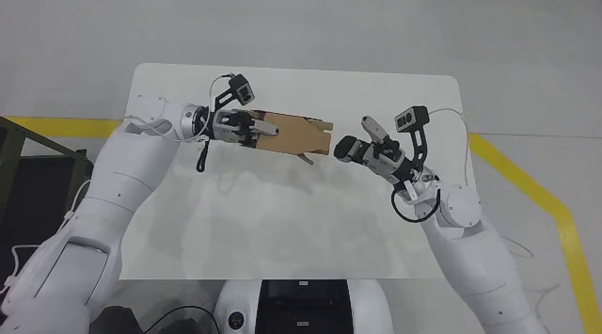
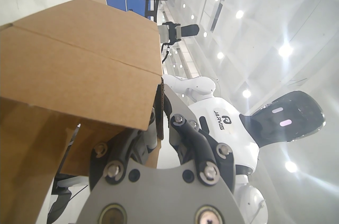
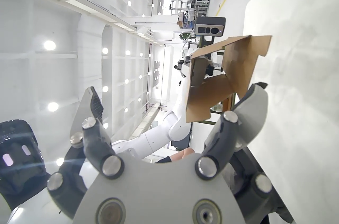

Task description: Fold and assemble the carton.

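We see the brown corrugated cardboard carton [image 1: 299, 135] over the white table [image 1: 282, 230]. One end of it is pinched between the jaws of the left gripper [image 1: 256, 130], which are clamped on the board. The right gripper [image 1: 356, 139] has its jaws wide apart, and the carton's free end lies just ahead of them, its loose flaps splayed toward the gap. We judge the work partly done: the body looks opened out from flat, but the end flaps are not yet folded in and closed.
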### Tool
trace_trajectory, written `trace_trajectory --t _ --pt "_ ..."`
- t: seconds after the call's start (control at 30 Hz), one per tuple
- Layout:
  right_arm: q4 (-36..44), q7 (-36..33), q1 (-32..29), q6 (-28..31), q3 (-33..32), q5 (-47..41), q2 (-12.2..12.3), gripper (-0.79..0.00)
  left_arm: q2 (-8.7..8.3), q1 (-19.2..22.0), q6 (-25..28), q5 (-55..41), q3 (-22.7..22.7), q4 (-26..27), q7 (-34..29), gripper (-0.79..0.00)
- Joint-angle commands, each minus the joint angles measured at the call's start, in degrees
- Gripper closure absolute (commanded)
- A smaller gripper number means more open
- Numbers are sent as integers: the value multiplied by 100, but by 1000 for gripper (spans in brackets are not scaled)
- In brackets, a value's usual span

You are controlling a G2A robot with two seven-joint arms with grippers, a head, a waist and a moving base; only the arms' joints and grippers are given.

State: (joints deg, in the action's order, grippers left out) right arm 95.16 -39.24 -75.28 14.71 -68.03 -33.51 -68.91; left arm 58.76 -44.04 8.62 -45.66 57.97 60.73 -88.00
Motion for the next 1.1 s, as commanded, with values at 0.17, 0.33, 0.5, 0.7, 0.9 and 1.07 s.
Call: trace_trajectory --t 0.17,0.33,0.5,0.7,0.9,1.07 --pt "-179 -20 4 -165 -72 165 15 -785 -6 4 -141 -278 28 -12 0 0" --pt "-374 -108 -93 -198 -147 257 37 -742 -29 46 -320 -539 112 -76 0 0" --pt "-670 -210 -124 -357 -47 364 35 -671 -34 49 -608 -837 134 -52 0 0" --pt "-935 -230 -53 -492 132 336 -1 -603 -70 23 -779 -1031 103 203 0 0" --pt "-986 -304 83 -435 331 247 -55 -613 -107 -28 -867 -976 -94 457 0 0" --pt "-1054 -343 166 -343 401 181 -85 -603 -126 -29 -956 -1043 -288 556 0 0"
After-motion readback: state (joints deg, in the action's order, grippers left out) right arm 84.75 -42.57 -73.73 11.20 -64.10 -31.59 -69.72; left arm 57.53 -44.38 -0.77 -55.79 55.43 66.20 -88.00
